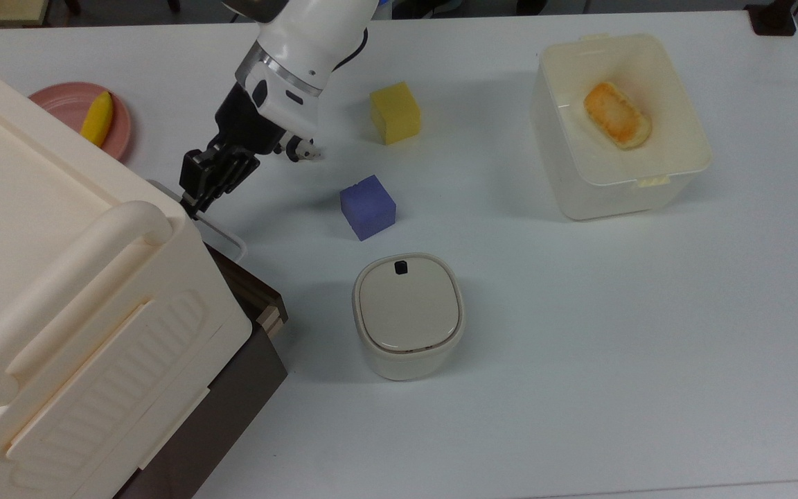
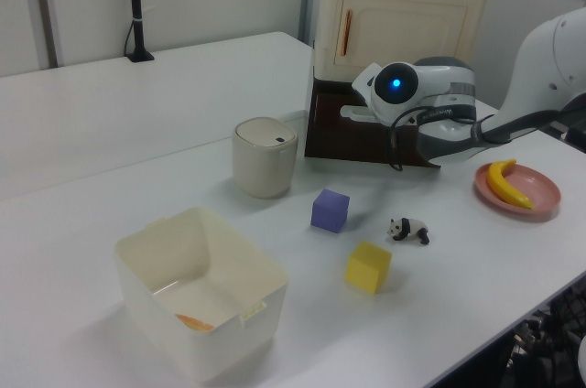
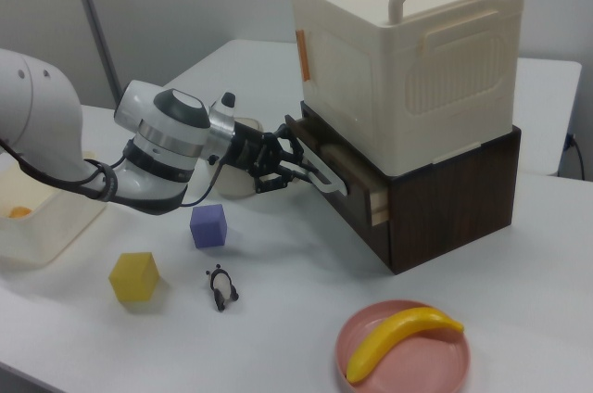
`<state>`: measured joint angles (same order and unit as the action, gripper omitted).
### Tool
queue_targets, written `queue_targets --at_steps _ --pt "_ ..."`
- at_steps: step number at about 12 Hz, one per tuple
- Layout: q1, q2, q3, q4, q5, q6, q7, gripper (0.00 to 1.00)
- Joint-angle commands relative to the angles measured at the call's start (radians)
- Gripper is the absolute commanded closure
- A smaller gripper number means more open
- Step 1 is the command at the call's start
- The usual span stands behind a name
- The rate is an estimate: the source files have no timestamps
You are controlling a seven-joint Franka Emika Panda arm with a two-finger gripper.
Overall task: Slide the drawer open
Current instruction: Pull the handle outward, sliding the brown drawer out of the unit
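Observation:
The drawer (image 1: 246, 284) sits in the dark base under the cream cabinet (image 1: 59, 277) and stands a little way out, its light wood side showing at the corner. My gripper (image 1: 194, 197) is shut on its thin white loop handle (image 1: 227, 237), near the middle of the handle. In the right view the gripper (image 3: 295, 169) clasps the handle (image 3: 326, 180) in front of the dark brown drawer front (image 3: 347, 194). In the left view the drawer front (image 2: 348, 136) is partly hidden behind the arm's wrist (image 2: 417, 109).
A lidded cream bin (image 1: 408, 315) stands close to the drawer's corner. A purple cube (image 1: 368, 206), a toy panda (image 1: 302, 151) and a yellow cube (image 1: 395, 112) lie near the arm. A white tub (image 1: 676, 173) holds bread. A pink plate (image 1: 66, 104) carries a banana.

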<state>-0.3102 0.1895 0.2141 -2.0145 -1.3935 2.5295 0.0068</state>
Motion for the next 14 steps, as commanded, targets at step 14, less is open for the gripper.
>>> queue_targets --at_steps 14 --pt "0.006 -0.217 0.079 -0.216 0.007 0.005 0.038 1.00"
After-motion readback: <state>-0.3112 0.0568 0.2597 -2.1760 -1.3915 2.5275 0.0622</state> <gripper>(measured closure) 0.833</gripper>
